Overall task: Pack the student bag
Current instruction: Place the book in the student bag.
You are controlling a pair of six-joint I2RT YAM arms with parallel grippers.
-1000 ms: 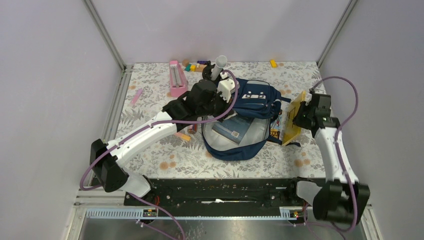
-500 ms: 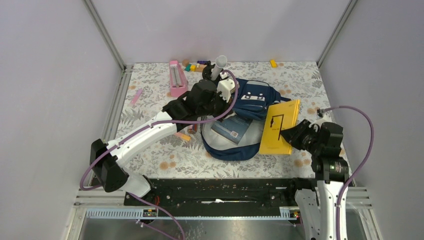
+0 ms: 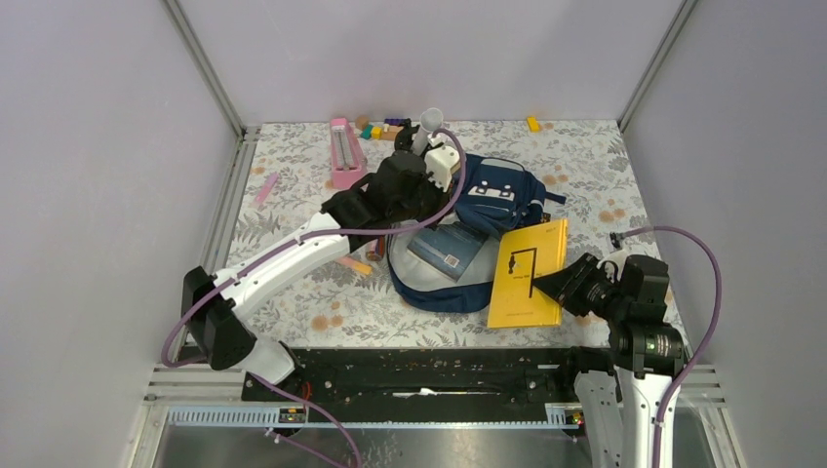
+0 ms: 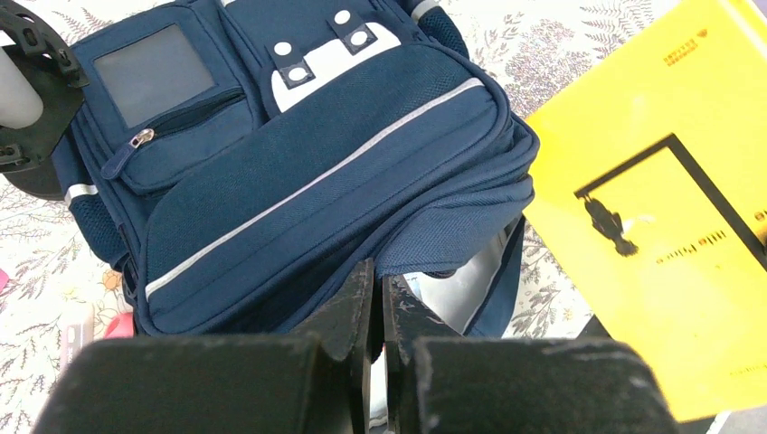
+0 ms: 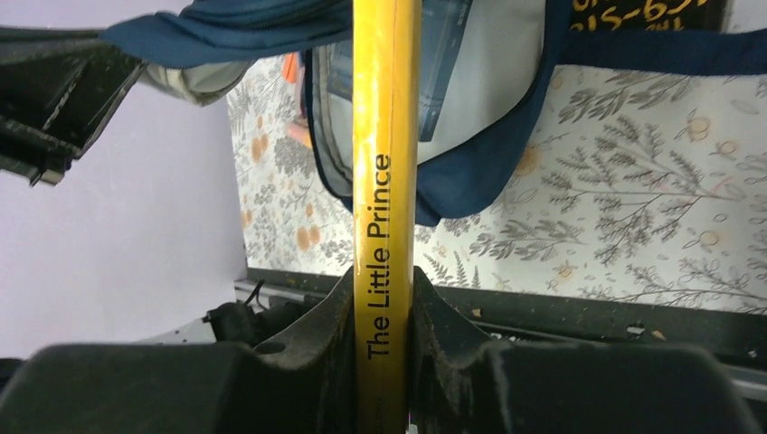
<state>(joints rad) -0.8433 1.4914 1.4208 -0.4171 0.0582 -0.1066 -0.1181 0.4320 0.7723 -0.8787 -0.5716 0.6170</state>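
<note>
The student bag is a navy backpack lying mid-table, its main compartment open toward me, with a blue book in the grey lining. My left gripper is shut on the front flap's edge and holds it up; the left wrist view shows the fabric pinched at the tips of the left gripper. My right gripper is shut on the spine of a yellow book, "The Little Prince". That book hangs over the bag's right side, its far end at the opening.
A pink box, small coloured blocks and a white tube stand at the back. A yellow block lies back right, a pink strip far left, an orange piece beside the bag. The black rail borders the near edge.
My right arm has swung from the bag's right side toward the near edge, turning the yellow book from upright to lying flat over the bag's right side. The left gripper shifted slightly back with the flap.
</note>
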